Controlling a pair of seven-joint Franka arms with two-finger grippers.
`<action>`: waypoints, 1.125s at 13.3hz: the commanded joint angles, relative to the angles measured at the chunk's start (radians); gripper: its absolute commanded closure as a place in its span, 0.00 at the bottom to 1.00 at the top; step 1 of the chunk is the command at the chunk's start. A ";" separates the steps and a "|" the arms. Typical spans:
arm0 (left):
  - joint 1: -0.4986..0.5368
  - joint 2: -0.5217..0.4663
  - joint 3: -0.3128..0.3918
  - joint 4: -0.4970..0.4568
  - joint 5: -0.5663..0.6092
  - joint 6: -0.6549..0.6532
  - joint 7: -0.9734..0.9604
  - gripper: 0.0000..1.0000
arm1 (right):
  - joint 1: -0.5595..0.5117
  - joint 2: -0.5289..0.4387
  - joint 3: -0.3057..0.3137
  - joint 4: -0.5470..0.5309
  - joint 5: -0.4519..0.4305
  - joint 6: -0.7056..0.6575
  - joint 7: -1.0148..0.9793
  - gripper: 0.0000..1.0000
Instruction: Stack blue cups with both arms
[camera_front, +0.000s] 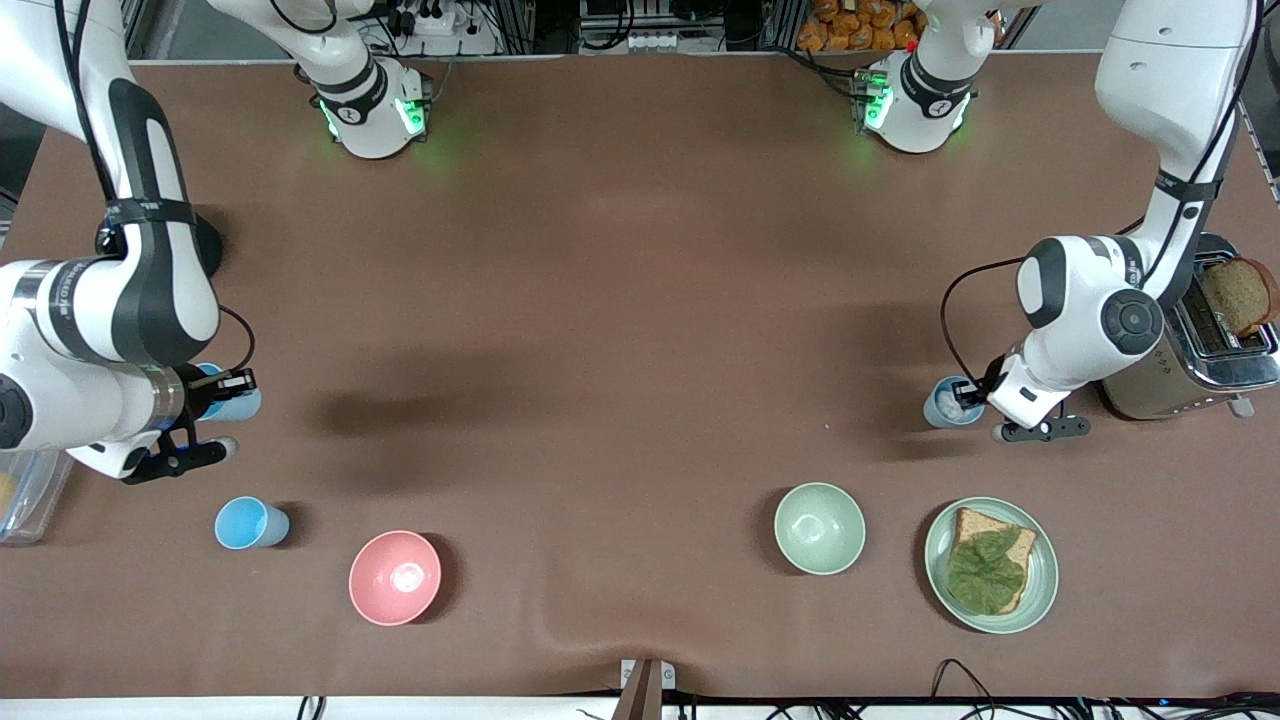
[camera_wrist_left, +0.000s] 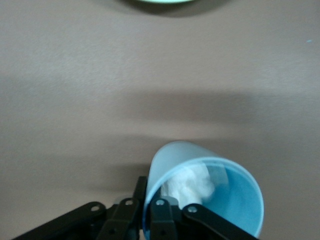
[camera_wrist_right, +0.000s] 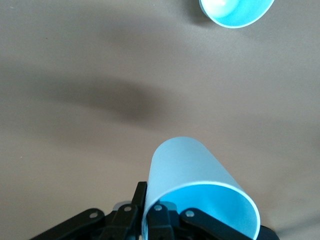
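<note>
we have both tools clamped on cups. left tool (camera_front: 972, 398) is pinched shut on the wall of a blue cup (camera_front: 950, 402) with something whitish inside (camera_wrist_left: 187, 182), one finger inside the rim and one outside, just beside the toaster (camera_front: 1190, 350) at the left arm's end of the bench (camera_front: 620, 300). right tool (camera_front: 222, 392) has the same rim pinch on a second blue cup (camera_front: 235, 400) at the right arm's end; in the right wrist view that cup (camera_wrist_right: 197, 192) looks tilted in the grip, so we judge it's off the bench or nearly so, can't tell for sure. rim grips make sense: they leave the base free to drop into another cup. a third blue cup (camera_front: 248, 523) stands upright and free, nearer the front camera than the right tool, likely the handiest base for stacking. room: the middle of the bench is wide open, good corridor for bringing the two held cups together. tight spots: left arm's elbow sits right against the toaster with bread (camera_front: 1238, 292) sticking up, so lift before swinging. pink bowl (camera_front: 395, 577) sits near the free cup, pale green bowl (camera_front: 819, 527) and the plate (camera_front: 1040, 590) with the greens-topped bread slice lie nearer the front camera than the left tool; keep both paths above them. a clear container (camera_front: 25, 500) sits at the bench edge by the right arm.
</note>
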 joint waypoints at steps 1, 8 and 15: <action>0.008 -0.047 -0.034 0.000 -0.019 -0.003 0.008 1.00 | 0.011 -0.028 0.010 0.005 -0.006 -0.037 0.023 1.00; 0.003 -0.101 -0.230 0.010 -0.022 -0.025 -0.165 1.00 | 0.141 -0.093 0.014 0.061 0.022 -0.126 0.218 1.00; -0.180 -0.040 -0.304 0.085 -0.008 -0.025 -0.570 1.00 | 0.196 -0.093 0.017 0.127 0.131 -0.158 0.346 1.00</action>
